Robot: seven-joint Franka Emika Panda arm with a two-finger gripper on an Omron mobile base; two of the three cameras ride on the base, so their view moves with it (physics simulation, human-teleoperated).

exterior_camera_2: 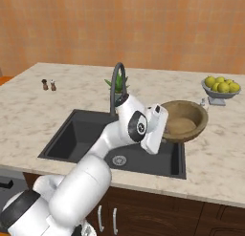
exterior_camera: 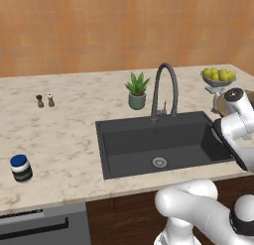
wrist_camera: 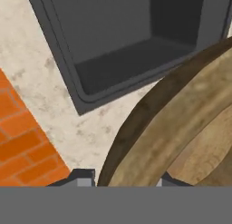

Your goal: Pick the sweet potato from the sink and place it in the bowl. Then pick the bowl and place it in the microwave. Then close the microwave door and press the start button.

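Gripper (wrist_camera: 121,177) partly closed, clamping bowl (exterior_camera_2: 184,120) rim; beside sink (exterior_camera_2: 81,134).

Glossy white arm (exterior_camera_2: 81,182), fat rounded links, black joint rings, round black cap beside the sink (exterior_camera_2: 67,134); flat white hand block.

No readable text — no labels, brands, numbers.
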